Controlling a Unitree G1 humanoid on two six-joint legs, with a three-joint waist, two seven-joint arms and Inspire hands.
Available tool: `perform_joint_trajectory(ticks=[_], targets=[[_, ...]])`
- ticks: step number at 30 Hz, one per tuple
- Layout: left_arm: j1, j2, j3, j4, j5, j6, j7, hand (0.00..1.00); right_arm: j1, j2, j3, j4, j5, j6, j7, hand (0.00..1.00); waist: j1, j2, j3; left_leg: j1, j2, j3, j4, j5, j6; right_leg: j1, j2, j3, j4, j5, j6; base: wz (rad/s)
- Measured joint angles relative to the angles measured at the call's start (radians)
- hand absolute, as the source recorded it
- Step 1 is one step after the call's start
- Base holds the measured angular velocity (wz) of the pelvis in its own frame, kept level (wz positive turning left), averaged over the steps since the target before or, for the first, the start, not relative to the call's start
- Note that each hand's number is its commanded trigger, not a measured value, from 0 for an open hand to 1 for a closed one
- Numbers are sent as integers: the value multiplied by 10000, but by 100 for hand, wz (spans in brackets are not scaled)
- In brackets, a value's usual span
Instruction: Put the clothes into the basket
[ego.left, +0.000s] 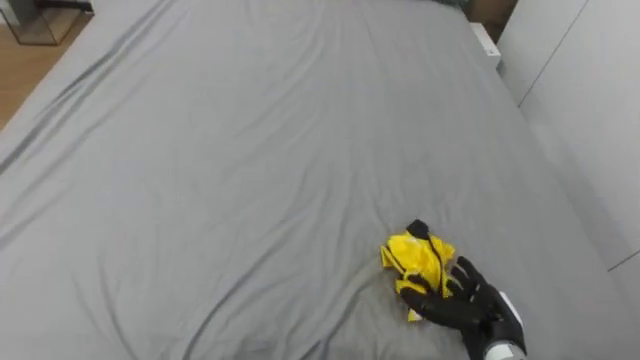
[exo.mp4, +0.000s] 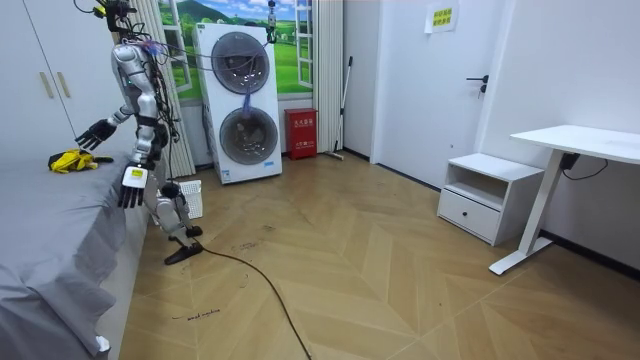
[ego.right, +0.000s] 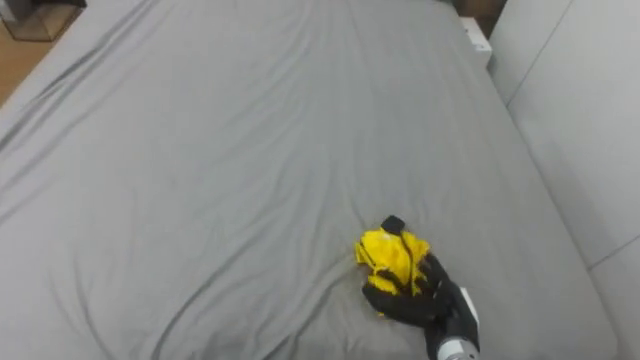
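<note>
A crumpled yellow garment (ego.left: 415, 260) with black trim lies on the grey bed (ego.left: 250, 150), near its front right part. My right hand (ego.left: 470, 305) comes in from the lower right, and its bent fingers curve around the garment's near right side. In the room view I stand at the bedside with the right hand (exo.mp4: 95, 132) stretched toward the yellow garment (exo.mp4: 70, 160). My left hand (exo.mp4: 132, 187) hangs relaxed at my side. A white perforated basket (exo.mp4: 190, 198) stands on the floor behind my legs.
A white wall panel (ego.left: 585, 100) runs along the bed's right side. In the room view stand a stacked washer and dryer (exo.mp4: 240, 100), a red box (exo.mp4: 300, 133), a white nightstand (exo.mp4: 482, 195) and a white desk (exo.mp4: 580, 145). Wooden floor lies between.
</note>
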Motion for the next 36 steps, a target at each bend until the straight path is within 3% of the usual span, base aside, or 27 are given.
perform_joint_trajectory(ticks=[3, 6, 15, 21, 29, 36], targets=[[-68, -34, -12, 4, 9, 43, -12, 0, -32, -9, 15, -148, -506, -32, 13, 0, 2, -16, 0, -50, -156, -143, -400, 76, 38, -230, -73, 20, 48, -13, 42, -8], [-176, -27, -15, 70, 12, 61, -64, 0, -74, -11, 15, -428, -734, -35, -6, 0, -30, 17, 47, -191, -280, -139, -558, 201, 74, -418, -99, 60, 53, 5, 67, -2], [-566, 136, -193, 424, 33, 410, -154, 0, -1110, -67, 215, 113, -1303, -52, -648, 0, -86, -18, 63, -788, -333, -397, -480, 271, 110, -949, -139, -148, 206, 4, 67, 7], [-625, 160, -176, 511, -3, 439, -151, 0, -1231, -72, 218, 174, -1853, -48, -855, 0, 132, 40, 97, -1117, -352, -409, -490, 303, 129, -1257, -190, -424, 200, 3, 69, 2], [-784, 150, -102, 755, 11, 442, -87, 0, -2318, -140, 175, 1167, -1763, -75, -1311, 0, 140, 21, 103, -1143, -406, -399, -507, 368, 154, -1294, -246, -442, 185, -6, 83, 0], [-1044, 150, -88, 741, 39, 657, -90, 0, -2549, -160, 171, 2059, -1808, -119, -1397, 0, 141, -37, 95, -1634, -479, -505, -482, 444, 258, -1734, -394, -680, 212, -32, 148, 5]])
